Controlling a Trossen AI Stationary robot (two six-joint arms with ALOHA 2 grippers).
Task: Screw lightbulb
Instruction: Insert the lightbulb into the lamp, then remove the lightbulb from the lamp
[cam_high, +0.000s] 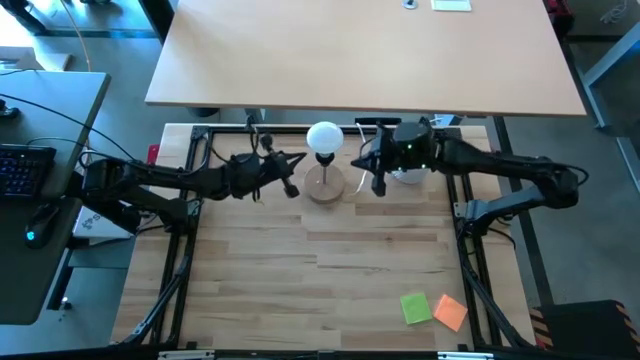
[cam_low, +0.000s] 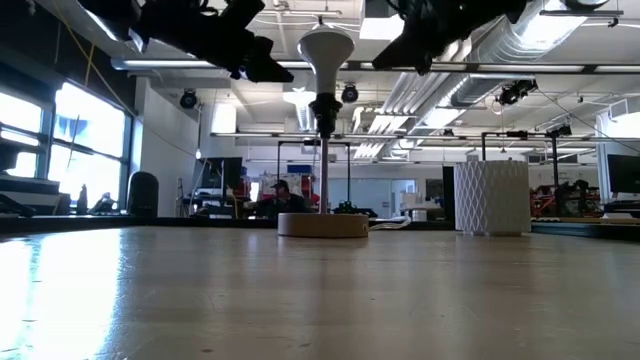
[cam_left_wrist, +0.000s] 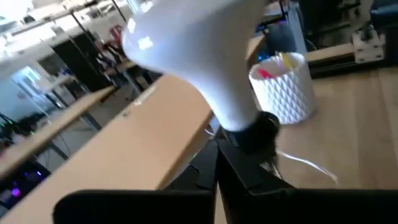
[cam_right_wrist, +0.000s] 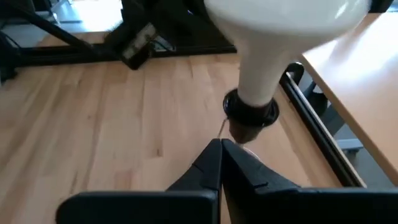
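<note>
Lightbulb (cam_high: 324, 137) upright in socket, upper centre of high view, between both clenched, empty pincers: left gripper (cam_high: 290, 187) and right gripper (cam_high: 379, 185) seemingly equally near

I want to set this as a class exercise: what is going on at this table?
The lightbulb sits in the black socket of the wooden lamp base. The left gripper and the right gripper are shut and hover either side of it, holding nothing. A white cup stands nearby.
</note>
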